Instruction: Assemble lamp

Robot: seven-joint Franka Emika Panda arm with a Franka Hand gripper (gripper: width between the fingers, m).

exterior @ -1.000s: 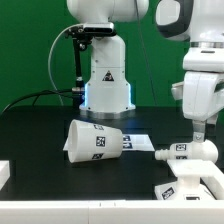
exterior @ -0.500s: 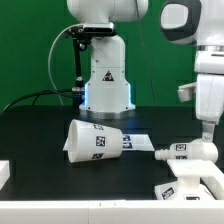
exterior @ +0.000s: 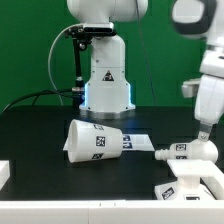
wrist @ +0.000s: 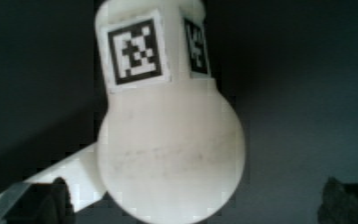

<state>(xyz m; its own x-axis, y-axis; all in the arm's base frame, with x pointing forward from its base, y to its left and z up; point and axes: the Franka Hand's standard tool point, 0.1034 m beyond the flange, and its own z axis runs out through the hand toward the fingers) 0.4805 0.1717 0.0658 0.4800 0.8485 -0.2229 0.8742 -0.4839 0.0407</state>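
The bulb (exterior: pixel 185 152) lies on its side on the black table at the exterior view's right. My gripper (exterior: pixel 203 130) hangs just above its round head. In the wrist view the bulb (wrist: pixel 167 120) fills the frame, tagged stem away from me and round head between my jaws. My gripper (wrist: pixel 194 205) is open, with one dark fingertip (wrist: pixel 34 202) on each side of the head and a gap to it. The tapered shade (exterior: pixel 95 140) lies on its side at mid-table. The base (exterior: pixel 197 185) sits in front of the bulb at the lower right.
The marker board (exterior: pixel 138 142) lies flat behind the shade. The robot's white pedestal (exterior: pixel 105 75) stands at the back centre with a black cable to its left. A small white object (exterior: pixel 4 172) shows at the left edge.
My arm's upper part has shifted toward the exterior view's right and tilted. The fingertips stay above the bulb. The bulb, shade and base have not moved.
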